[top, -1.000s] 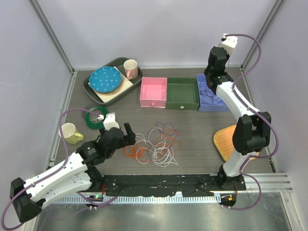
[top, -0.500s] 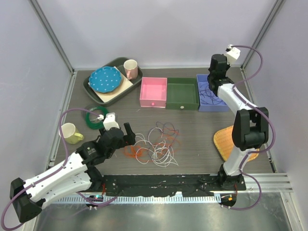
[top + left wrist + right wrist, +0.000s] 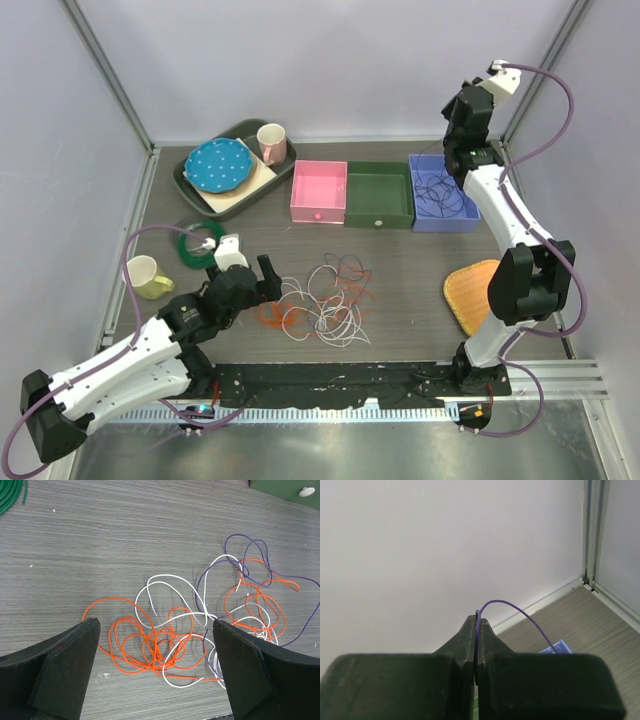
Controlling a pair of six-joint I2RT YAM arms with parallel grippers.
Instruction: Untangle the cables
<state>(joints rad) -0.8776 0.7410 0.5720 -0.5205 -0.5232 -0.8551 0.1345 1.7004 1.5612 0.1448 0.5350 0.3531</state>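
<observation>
In the blue box (image 3: 446, 224), dark cables (image 3: 436, 191)

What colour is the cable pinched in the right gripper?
Purple; the right wrist view shows the cable best, clamped in the right gripper.

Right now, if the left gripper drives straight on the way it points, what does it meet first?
Probably the orange cable loops: the left gripper, jaws wide open, frames them in its wrist view, white cable strands crossing them, the table right beneath. Depth is unclear.
</observation>
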